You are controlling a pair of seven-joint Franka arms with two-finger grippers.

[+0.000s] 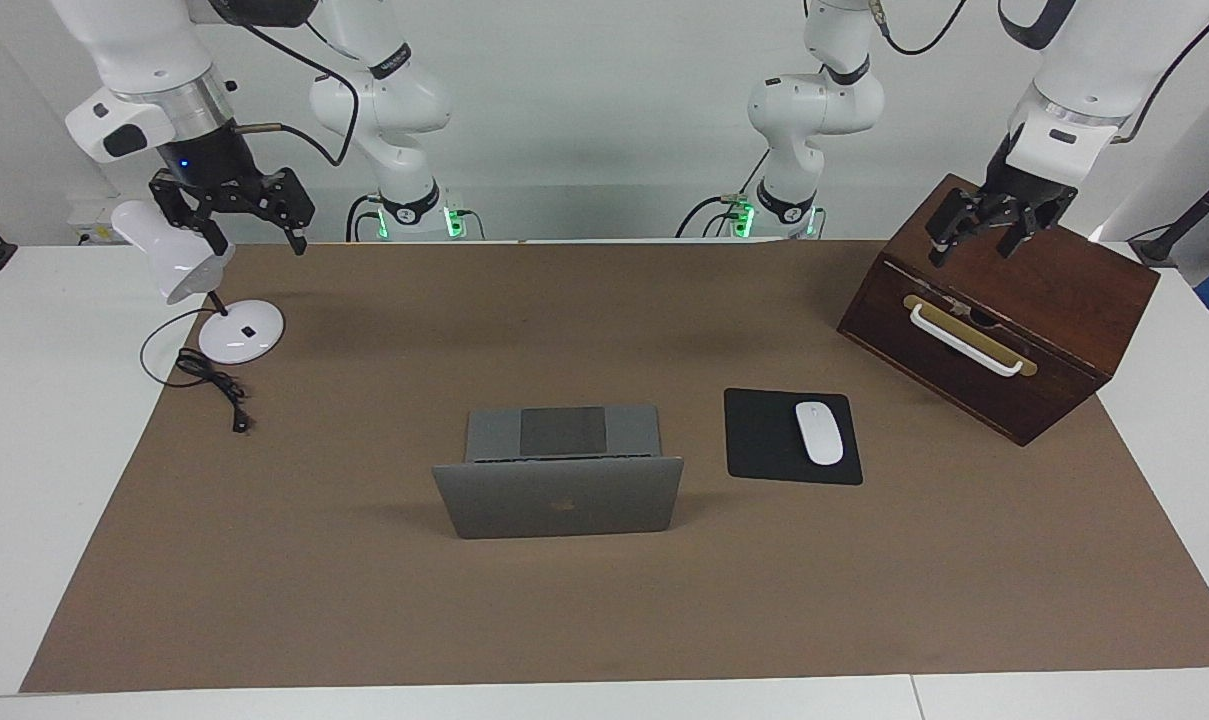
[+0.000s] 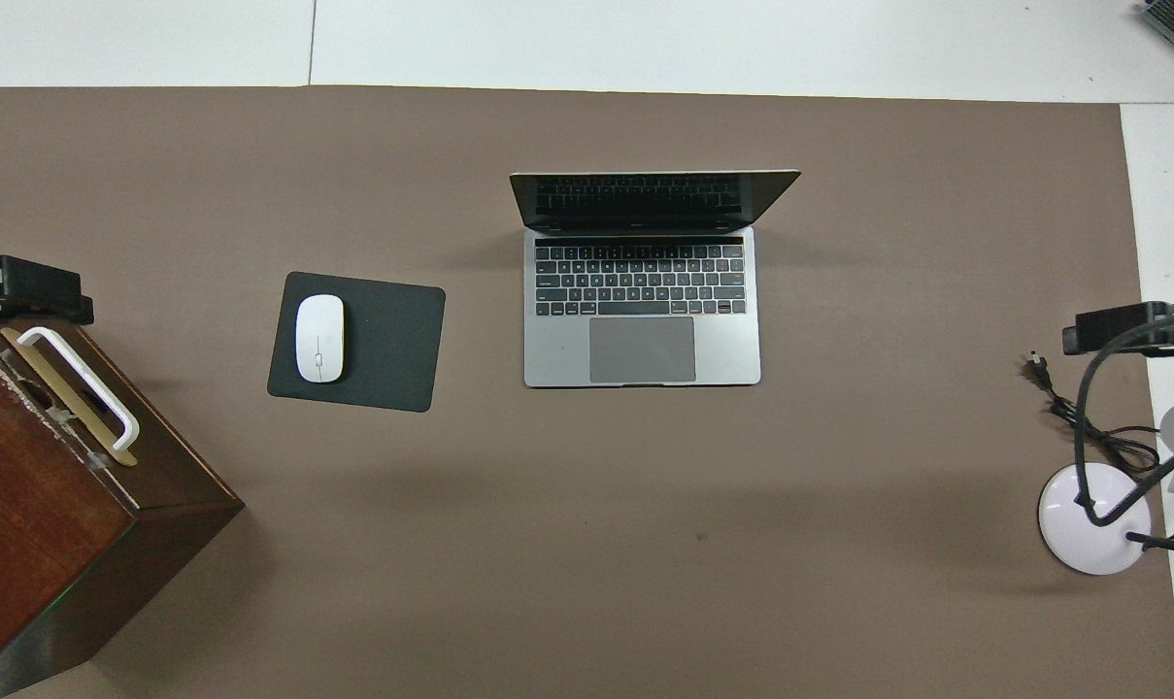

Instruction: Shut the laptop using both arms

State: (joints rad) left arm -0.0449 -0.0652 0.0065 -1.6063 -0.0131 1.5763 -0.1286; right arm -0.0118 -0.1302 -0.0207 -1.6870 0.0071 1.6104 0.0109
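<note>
Grippers (image 1: pixel 256 222) (image 1: pixel 982 238) wait open; laptop (image 1: pixel 560 470) lies crosswise, screen facing robots.

One high camera faces the robots, another looks steeply down; both share the laptop (image 1: pixel 561 470).

Laptop (image 1: pixel 559 470) sits alone mid-desk with open brown mat (image 1: pixel 364 600) on every side, so both its side edges are reachable; mouse pad (image 1: pixel 791 436) with the mouse (image 1: pixel 819 432) lies beside it toward the left arm's end; wooden box (image 1: pixel 1004 320) and lamp (image 1: pixel 204 290) crowd the desk ends.
</note>
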